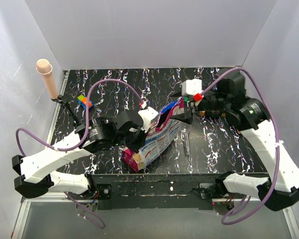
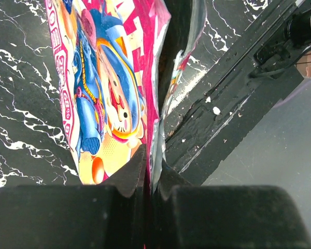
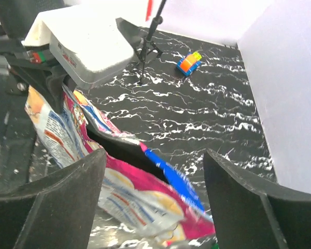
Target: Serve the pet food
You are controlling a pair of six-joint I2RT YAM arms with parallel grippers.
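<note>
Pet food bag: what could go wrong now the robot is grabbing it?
1. The left gripper has its jaws shut on only a thin edge of the glossy pet food bag, so the bag might slip out when lifted.
2. The bag's mouth gapes open while it is held at a tilt over the table, so tipping it could spill food there.
3. The right gripper hangs open over the mouth, holding nothing, so the bag might sag or twist.

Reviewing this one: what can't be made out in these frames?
- Kibble: every view; the bag walls hide its inside.
- Bag's print: top view; too small to read.
- Thin grey item beside it: top view; too small to identify.
- Bag's far end: left wrist view; cut off by top edge.
</note>
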